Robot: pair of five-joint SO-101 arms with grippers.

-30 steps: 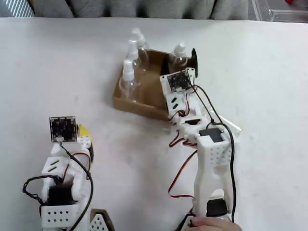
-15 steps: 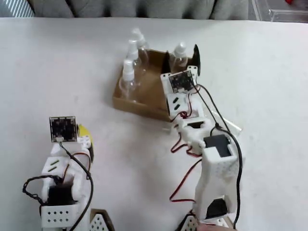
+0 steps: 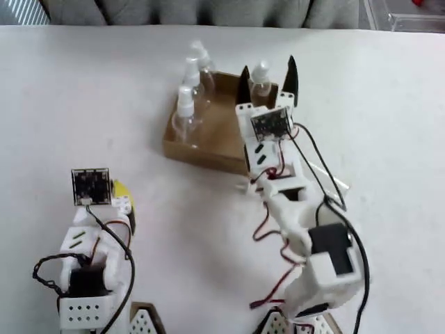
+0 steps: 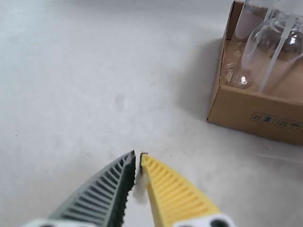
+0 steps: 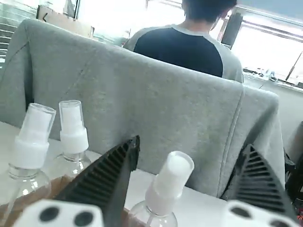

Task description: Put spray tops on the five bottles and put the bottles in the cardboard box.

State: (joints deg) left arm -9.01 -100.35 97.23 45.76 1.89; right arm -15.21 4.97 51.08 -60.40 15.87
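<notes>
Print (image 4: 263,118) on cardboard box (image 4: 235,105), unreadable

Bright, seemingly diffuse light; soft shadows.

White table (image 3: 83,90), grey upholstered sofa back (image 5: 156,113), bright windows (image 5: 265,47)

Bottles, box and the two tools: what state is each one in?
Cardboard box: open-topped, holds bottles.
Three bottles: upright in box, spray tops on.
Fourth bottle: upright, spray top on.
Right tool: open, straddling fourth bottle.
Left tool: shut, empty.
</notes>
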